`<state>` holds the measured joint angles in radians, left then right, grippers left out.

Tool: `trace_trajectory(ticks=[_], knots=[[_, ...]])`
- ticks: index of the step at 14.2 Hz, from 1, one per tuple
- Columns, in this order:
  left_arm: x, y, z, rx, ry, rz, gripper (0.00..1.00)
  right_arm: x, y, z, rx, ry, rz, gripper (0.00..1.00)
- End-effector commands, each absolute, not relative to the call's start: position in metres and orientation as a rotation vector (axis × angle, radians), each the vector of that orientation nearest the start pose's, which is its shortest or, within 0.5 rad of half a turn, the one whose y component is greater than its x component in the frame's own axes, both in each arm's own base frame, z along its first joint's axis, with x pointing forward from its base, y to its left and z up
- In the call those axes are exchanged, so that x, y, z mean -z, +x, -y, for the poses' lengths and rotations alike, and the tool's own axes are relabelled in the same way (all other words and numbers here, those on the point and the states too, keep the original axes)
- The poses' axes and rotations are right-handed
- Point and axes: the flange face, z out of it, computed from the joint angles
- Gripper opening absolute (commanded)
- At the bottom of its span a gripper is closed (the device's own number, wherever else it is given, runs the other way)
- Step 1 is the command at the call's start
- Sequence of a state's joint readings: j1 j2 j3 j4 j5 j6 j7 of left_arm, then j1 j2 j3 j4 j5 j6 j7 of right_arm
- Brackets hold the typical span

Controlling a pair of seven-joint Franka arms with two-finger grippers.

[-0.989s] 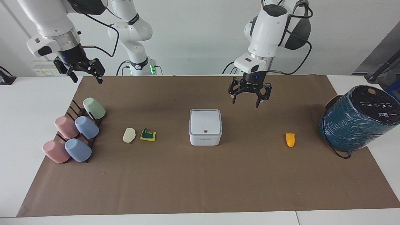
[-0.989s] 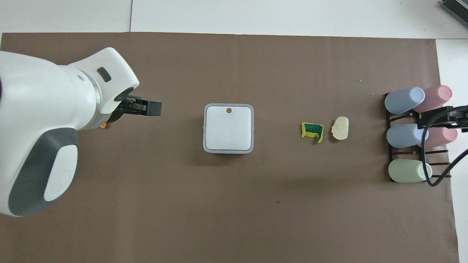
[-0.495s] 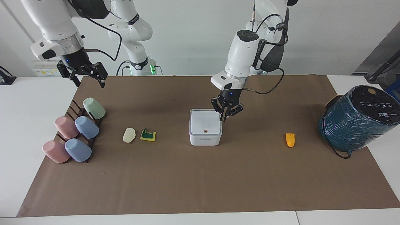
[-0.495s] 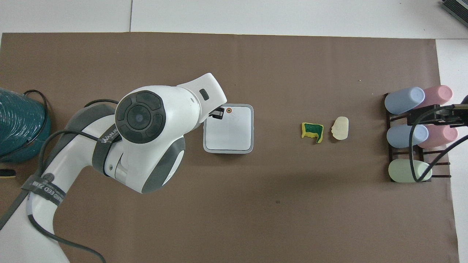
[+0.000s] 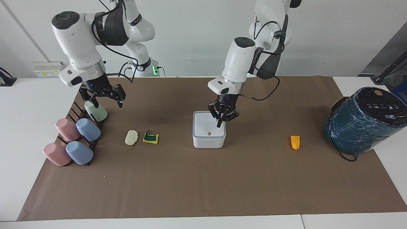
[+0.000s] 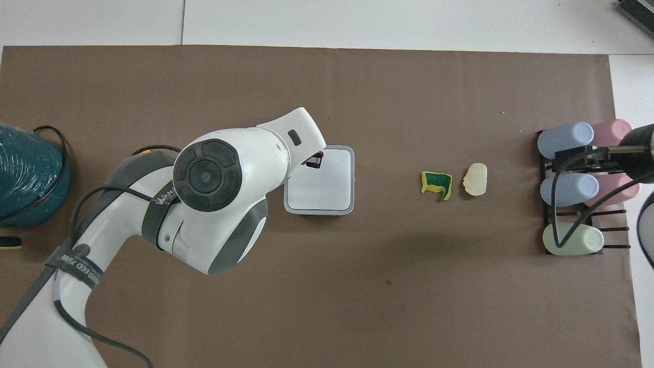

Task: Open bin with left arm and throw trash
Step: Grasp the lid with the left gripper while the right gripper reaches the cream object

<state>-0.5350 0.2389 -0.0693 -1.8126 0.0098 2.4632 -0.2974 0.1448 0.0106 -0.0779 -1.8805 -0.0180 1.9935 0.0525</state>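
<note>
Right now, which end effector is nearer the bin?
Left. The left end effector is down over the bin, at its lid. The right end effector hangs by the cup rack at the right arm's end.

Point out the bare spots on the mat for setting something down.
Free: between the bin and the orange scrap; between bin and yellow-green scrap. Crowded: the cup rack, under the right claw.

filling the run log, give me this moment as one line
phase: opening bin | left end effector: over bin lid | lid: shut | right end effector: by cup rack | trash: none binned
</note>
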Motion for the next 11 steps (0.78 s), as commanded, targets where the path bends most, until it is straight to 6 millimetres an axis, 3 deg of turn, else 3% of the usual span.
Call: trace_trajectory(ticks=[1,4,6,8,11], knots=[[-0.434,0.547,0.378,0.626,-3.253,-0.464,0.0,-0.46,0.593,-0.059,0.155,-3.137,0.023,1.0],[-0.426,0.544,0.386,0.619,-3.253,-0.484,0.0,-0.403,0.593,-0.083,0.194,-3.131,0.012,1.0],[-0.414,0.543,0.387,0.587,-3.25,-0.488,0.0,-0.381,0.591,-0.089,0.201,-3.128,-0.028,1.0],[-0.403,0.532,0.398,0.537,-3.244,-0.523,0.0,-0.371,0.589,-0.102,0.204,-3.127,-0.006,1.0],[-0.405,0.531,0.397,0.453,-3.23,-0.52,0.0,-0.368,0.59,-0.086,0.193,-3.136,0.106,1.0]])
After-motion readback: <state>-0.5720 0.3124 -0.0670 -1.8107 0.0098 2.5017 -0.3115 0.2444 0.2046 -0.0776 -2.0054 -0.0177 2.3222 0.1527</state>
